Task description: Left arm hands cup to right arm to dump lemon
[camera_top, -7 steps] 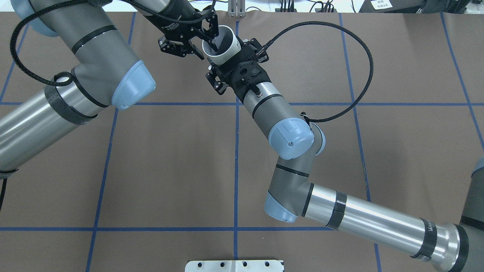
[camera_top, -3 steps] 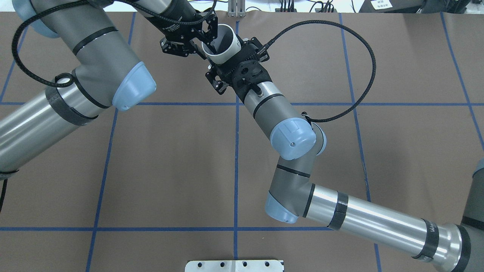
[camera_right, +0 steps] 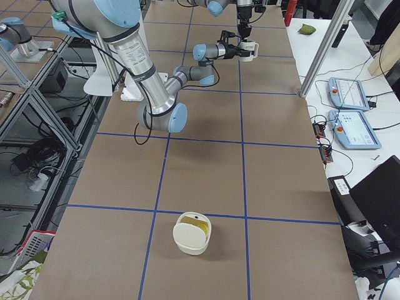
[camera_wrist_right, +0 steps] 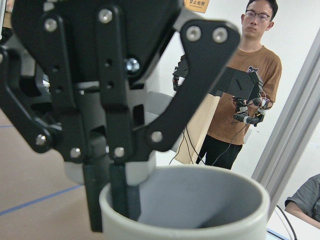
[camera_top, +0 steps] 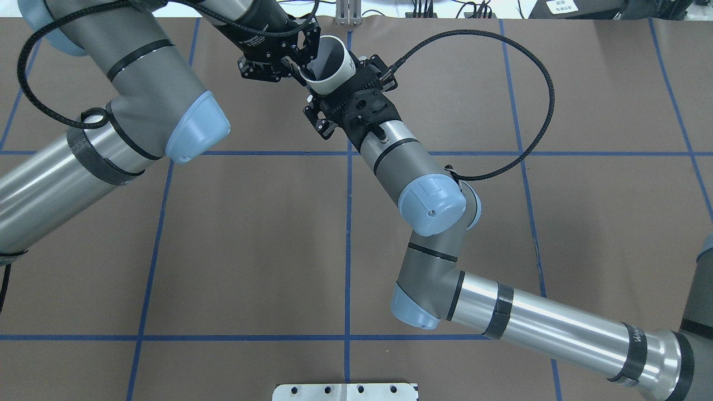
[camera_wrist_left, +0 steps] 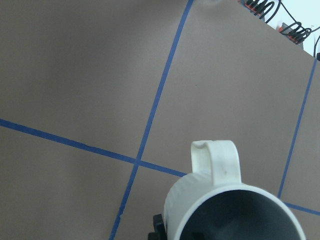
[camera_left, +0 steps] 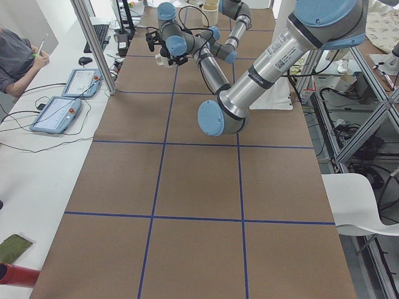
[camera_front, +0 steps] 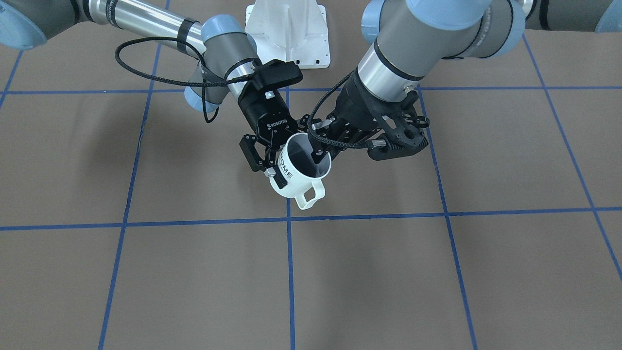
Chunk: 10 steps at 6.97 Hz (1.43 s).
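The white smooth "HOME" cup (camera_front: 297,183) hangs in the air over the far middle of the table, tilted, handle pointing away from the robot. Its grey inside (camera_top: 330,60) shows no lemon. My left gripper (camera_front: 317,153) is closing on the cup's rim, one finger inside and one outside, as the right wrist view (camera_wrist_right: 110,200) shows. My right gripper (camera_front: 290,171), marked "ROBOTIQ", clasps the cup's body from the sides, one finger across the letters. The left wrist view shows the cup (camera_wrist_left: 210,210) and its handle from above.
A white round container (camera_right: 192,232) with something yellowish inside stands on the table towards the robot's right end. The robot's white base plate (camera_front: 286,29) is behind the arms. An operator (camera_wrist_right: 240,80) stands across the table. Tablets (camera_right: 347,94) lie beside it.
The cup and both grippers have hardly moved. The left gripper has closed further; the right grip looks unchanged.
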Tool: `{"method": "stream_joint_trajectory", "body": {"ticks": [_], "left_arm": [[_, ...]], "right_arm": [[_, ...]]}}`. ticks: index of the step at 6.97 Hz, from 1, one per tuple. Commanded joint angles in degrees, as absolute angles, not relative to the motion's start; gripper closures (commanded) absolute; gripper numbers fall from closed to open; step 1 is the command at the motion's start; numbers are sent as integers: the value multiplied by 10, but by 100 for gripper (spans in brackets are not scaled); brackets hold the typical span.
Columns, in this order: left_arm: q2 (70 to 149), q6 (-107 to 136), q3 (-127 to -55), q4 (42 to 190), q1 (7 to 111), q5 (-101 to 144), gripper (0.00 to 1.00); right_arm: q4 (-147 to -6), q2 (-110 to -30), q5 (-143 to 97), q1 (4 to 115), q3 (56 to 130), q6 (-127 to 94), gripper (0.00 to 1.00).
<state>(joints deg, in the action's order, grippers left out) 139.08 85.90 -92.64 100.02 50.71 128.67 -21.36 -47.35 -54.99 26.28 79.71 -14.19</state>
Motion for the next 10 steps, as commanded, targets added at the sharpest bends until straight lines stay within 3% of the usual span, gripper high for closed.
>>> {"method": "stream_joint_trajectory", "body": {"ticks": [1, 10], "left_arm": [[1390, 857, -925, 999, 507, 1287, 100], [1392, 857, -922, 1000, 510, 1287, 100]], "right_arm": [[-214, -474, -549, 263, 798, -142, 1], [-212, -553, -519, 212, 875, -142, 1]]}}
